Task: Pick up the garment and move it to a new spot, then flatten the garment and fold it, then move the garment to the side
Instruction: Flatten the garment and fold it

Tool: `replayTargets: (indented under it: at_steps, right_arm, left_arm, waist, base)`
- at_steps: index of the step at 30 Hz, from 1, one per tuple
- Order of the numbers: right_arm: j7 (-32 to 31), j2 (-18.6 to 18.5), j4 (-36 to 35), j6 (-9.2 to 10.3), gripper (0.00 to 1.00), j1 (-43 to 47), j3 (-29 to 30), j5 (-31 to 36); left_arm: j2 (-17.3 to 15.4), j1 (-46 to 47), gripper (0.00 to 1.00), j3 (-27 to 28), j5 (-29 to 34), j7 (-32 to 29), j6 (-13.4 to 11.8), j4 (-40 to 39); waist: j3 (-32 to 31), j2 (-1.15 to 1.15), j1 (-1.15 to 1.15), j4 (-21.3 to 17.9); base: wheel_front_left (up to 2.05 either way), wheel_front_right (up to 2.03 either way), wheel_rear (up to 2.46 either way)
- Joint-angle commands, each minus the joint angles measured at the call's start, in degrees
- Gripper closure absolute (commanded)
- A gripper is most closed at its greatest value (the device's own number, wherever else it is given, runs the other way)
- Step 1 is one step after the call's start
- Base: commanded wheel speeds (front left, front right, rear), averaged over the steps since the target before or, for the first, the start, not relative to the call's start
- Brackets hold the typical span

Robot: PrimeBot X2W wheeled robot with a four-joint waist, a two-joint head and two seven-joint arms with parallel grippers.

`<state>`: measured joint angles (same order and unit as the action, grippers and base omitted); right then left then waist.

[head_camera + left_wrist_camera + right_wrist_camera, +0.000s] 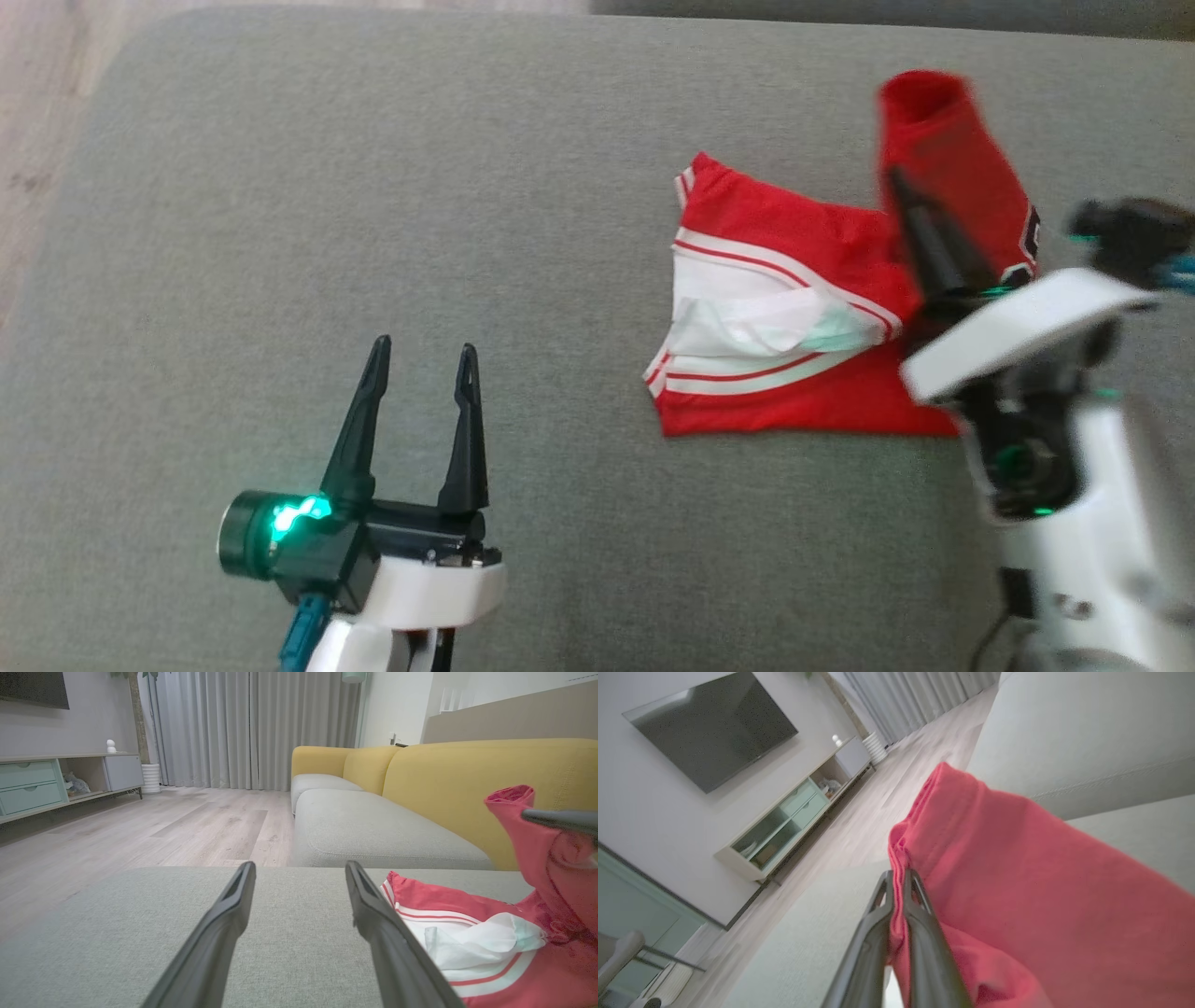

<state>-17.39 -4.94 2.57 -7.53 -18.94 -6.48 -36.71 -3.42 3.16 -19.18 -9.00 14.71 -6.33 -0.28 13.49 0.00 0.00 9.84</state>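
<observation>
Red fabric with white stripes makes up the garment (794, 308), which lies mostly flat on the right half of a grey upholstered seat (280, 233). Most of it rests on the cushion, with a white inner layer showing between the stripes. Its right-hand part is drawn up off the surface into a raised fold. The right claw (894, 179) holds that fold; in the right wrist view its two dark fingers (920, 933) are pressed nearly together, with a seam of the red cloth (1017, 882) pinched between them and the rest draping down to the right of the claw (896, 876). The left claw (423, 347) hovers over bare grey cushion at the lower left of the head view, well apart from the garment and holding nothing. Its fingers are spread wide, and a green light glows on its wrist. In the left wrist view the same open claw (300, 865) points across the seat, with the garment (490, 933) just beside its right finger and the lifted red fold standing up at the right edge. Behind are a sofa with a yellow back (467, 774), a pale wooden floor (140, 826), grey curtains (210, 728) and a low sideboard (46, 784).
</observation>
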Motion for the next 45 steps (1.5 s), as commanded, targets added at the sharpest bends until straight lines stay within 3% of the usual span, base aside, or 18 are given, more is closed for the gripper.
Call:
replayTargets:
  at_steps: [1, 9, 10, 11, 16, 20, 27, 32, 38, 45]
  right_arm:
    - [0.7, 0.9, -0.8, 0.04, 1.00, -2.1, -2.7, 0.4]
    - [5.9, 2.0, 10.6, 0.04, 1.00, -3.8, -13.3, 0.0]
    - [6.9, 2.0, 11.8, 0.04, 0.58, -4.0, -14.3, -0.6]
    - [8.2, 2.0, 12.8, 0.04, 0.00, -4.3, -15.0, -1.3]
    - [16.5, 2.0, 14.6, 0.04, 0.00, -6.4, -17.5, -5.4]
    - [19.8, 1.8, 14.5, 0.04, 0.00, -6.9, -17.3, -3.6]
    - [29.6, -5.4, 10.0, 0.04, 0.00, -1.3, -13.9, -1.6]
    - [32.3, -9.4, 10.6, 0.04, 0.00, 6.2, -8.3, 6.4]
    - [32.4, -6.2, 7.2, 0.04, 0.00, 17.0, -2.5, 19.3]
    - [32.4, -1.6, 5.4, 0.04, 0.00, 23.7, 0.2, 26.1]
  left_arm:
    - [0.3, 1.3, 0.00, 1.8, 0.4, 0.3, 0.4, -1.7]
    - [0.5, 1.8, 0.00, 1.6, 0.1, 0.3, 0.6, -1.2]
    - [0.5, 1.9, 0.00, 1.5, 0.0, 0.3, 0.6, -1.1]
    - [0.5, 2.0, 0.00, 1.5, -0.2, 0.3, 0.6, -1.0]
    - [0.5, 1.9, 0.00, 1.9, -1.0, 0.3, -0.4, -0.9]
    - [0.5, 1.2, 0.00, 2.5, -1.3, 0.3, -0.9, -0.7]
    - [0.5, -1.0, 0.00, 4.7, -4.1, 0.3, -1.1, -0.1]
    - [0.5, -2.9, 0.00, 5.8, -4.5, 0.3, -1.0, 0.5]
    - [0.5, -6.7, 0.00, 7.1, -0.4, 0.3, 0.1, 0.7]
    - [0.5, -10.8, 0.00, 8.5, 3.2, 0.3, 1.0, 1.7]
  waist:
    - [0.4, 0.00, 0.00, 0.9]
    - [1.7, 0.00, 0.00, 3.3]
    - [1.7, 0.00, 0.00, 3.4]
    - [1.7, 0.00, 0.00, 3.5]
    - [0.5, 0.00, 0.00, 2.8]
    - [-1.1, 0.00, 0.00, 1.5]
    - [-5.3, 0.00, 0.00, -1.9]
    - [-8.2, 0.00, 0.00, -3.5]
    - [-12.7, 0.00, 0.00, -4.4]
    - [-14.9, 0.00, 0.00, -5.2]
  base:
    - [0.00, 0.00, 0.00]
    - [0.00, 0.00, 0.00]
    - [0.00, 0.00, 0.00]
    - [0.00, 0.00, 0.00]
    - [0.00, 0.00, 0.00]
    - [0.00, 0.00, 0.00]
    - [0.00, 0.00, 0.00]
    - [0.00, 0.00, 0.00]
    - [0.00, 0.00, 0.00]
    - [0.00, 0.00, 0.00]
